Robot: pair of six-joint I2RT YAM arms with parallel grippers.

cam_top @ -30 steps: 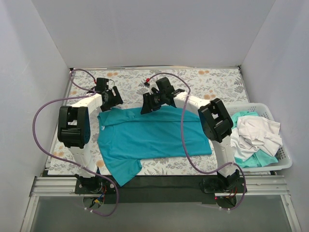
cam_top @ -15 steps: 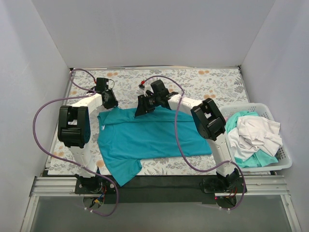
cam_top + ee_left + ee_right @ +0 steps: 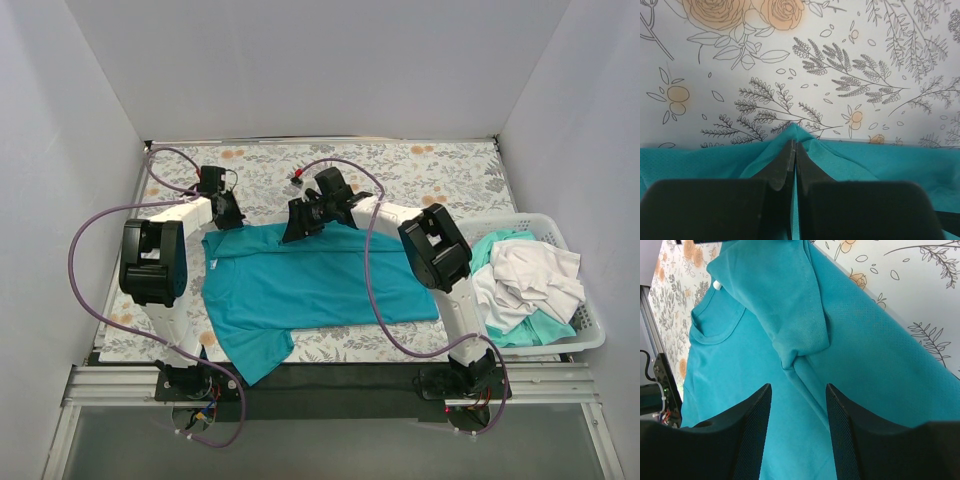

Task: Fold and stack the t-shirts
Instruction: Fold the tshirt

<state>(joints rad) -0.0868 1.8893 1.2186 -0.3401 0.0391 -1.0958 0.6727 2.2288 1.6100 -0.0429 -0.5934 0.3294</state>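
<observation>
A teal-blue t-shirt (image 3: pixel 310 280) lies spread on the floral table, collar to the left, with one sleeve hanging toward the near edge. My left gripper (image 3: pixel 228 214) is at the shirt's far left corner, shut on a pinched ridge of the teal cloth (image 3: pixel 860 160), which rises around the left gripper (image 3: pixel 794 144). My right gripper (image 3: pixel 298 228) hovers over the shirt's far edge near the middle. In the right wrist view the right gripper (image 3: pixel 798 388) stands open above a folded-over sleeve (image 3: pixel 797 315), holding nothing. More t-shirts, white (image 3: pixel 535 272) and pale aqua (image 3: pixel 540 328), lie crumpled in the basket.
A white plastic basket (image 3: pixel 592 335) stands at the right edge of the table. The floral tablecloth (image 3: pixel 440 170) stretches bare behind the shirt. White walls close in the left, back and right sides. Purple cables loop from both arms.
My left gripper has closed on the shirt's far left edge. The right gripper moved a little to the left over the shirt's far edge and stayed open.
</observation>
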